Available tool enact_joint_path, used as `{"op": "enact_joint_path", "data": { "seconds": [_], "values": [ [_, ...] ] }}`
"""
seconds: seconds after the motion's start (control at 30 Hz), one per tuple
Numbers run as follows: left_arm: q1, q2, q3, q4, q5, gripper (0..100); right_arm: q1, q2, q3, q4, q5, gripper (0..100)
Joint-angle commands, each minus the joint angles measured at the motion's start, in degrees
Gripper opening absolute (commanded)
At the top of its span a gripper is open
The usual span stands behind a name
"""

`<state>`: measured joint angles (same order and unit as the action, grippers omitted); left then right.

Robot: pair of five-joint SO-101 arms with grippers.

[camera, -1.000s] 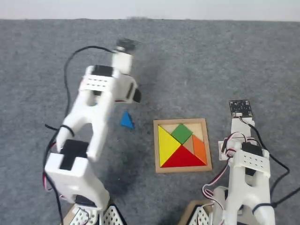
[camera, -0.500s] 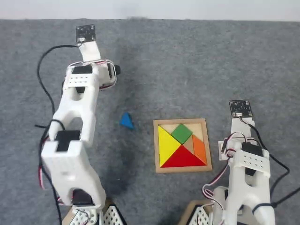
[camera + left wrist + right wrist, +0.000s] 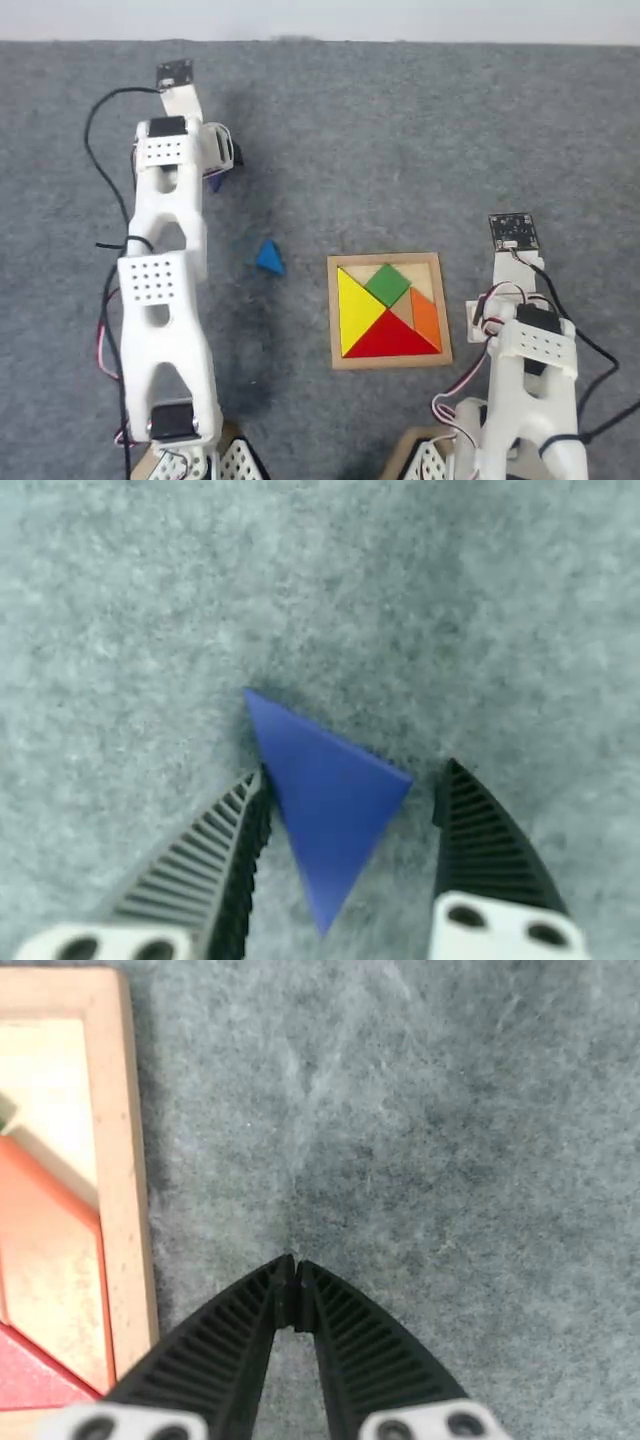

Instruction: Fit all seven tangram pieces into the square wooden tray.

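High view: the tray (image 3: 333,312) is holding four coloured pieces (image 3: 392,338); a loose blue piece (image 3: 269,257) is waiting at its nine o'clock.
Left wrist view: the left claw (image 3: 352,770) is gaping wide astride a blue triangle (image 3: 325,800), gripping nothing.
Right wrist view: the right claw (image 3: 295,1290) is sitting closed and empty.

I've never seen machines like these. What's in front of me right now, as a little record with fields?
Surface: grey mat
Tray: wooden tray holding yellow piece, green piece, red piece, orange piece; some bare wood showing
Loose: blue triangle on the mat, apart from the tray
Left pincer: open, straddling a second blue triangle
Right pincer: shut, empty, beside the tray
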<state>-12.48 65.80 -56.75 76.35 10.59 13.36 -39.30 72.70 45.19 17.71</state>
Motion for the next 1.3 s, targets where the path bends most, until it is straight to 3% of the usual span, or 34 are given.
{"op": "enact_joint_path", "data": {
  "seconds": [0.0,0.23,0.47,0.73,0.87,1.13,1.2,1.27],
  "values": [
    [0.0,6.1,-16.0,10.7,-1.1,22,0.8,-0.2,-0.3,-1.2,-0.3,0.8],
    [1.1,15.2,-33.8,22.6,-1.0,19,0.8,-0.2,-0.3,-1.2,-0.3,0.8],
    [0.9,13.7,-34.1,24.5,-4.9,8,0.8,-0.2,-0.2,-1.2,-0.3,0.8],
    [1.7,-5.1,-24.8,24.3,-7.2,7,0.8,-0.2,-0.2,-1.2,-0.3,0.9],
    [3.0,-6.9,-20.7,16.6,-8.2,7,0.8,-0.2,-0.2,-1.2,-0.3,0.9],
    [1.4,8.6,-17.2,-26.4,-7.9,7,0.8,-0.2,-0.2,-1.0,-0.3,0.9],
    [1.2,11.6,-17.6,-28.7,-8.2,5,0.8,-0.2,-0.2,-1.0,-0.2,0.9],
    [1.2,12.7,-18.2,-24.8,-8.3,4,0.8,-0.2,-0.2,-1.1,-0.2,0.9]
  ]
}}
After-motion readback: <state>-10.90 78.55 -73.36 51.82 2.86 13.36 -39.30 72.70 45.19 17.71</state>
